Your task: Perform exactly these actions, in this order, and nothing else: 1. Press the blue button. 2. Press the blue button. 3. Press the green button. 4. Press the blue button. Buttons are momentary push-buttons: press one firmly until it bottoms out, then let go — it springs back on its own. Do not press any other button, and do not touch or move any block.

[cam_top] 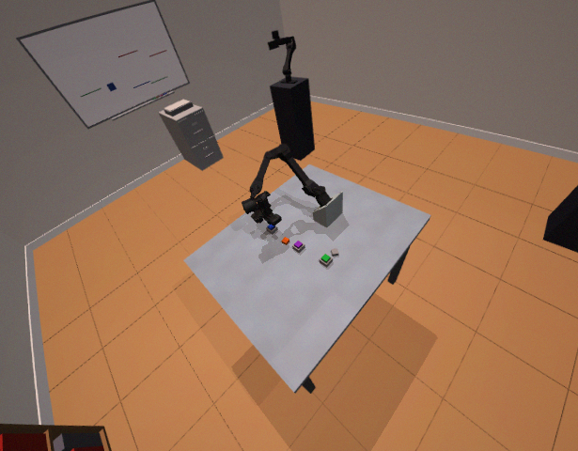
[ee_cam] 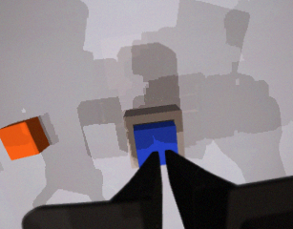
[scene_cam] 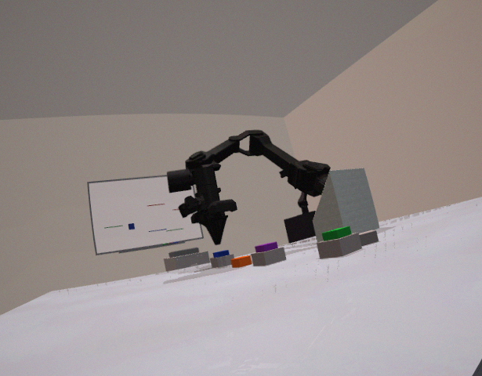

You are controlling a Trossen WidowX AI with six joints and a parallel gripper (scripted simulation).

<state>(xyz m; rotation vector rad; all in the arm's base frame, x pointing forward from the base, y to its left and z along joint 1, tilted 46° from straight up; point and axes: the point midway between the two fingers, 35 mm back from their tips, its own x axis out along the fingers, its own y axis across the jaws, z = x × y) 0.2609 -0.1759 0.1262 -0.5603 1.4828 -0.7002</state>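
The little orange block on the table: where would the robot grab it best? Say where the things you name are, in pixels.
Probably by two opposite side faces, coming straight down: the small orange block [cam_top: 285, 241] [scene_cam: 240, 262] [ee_cam: 14, 140] lies flat, its sides look straight, and nothing touches it or covers its top.
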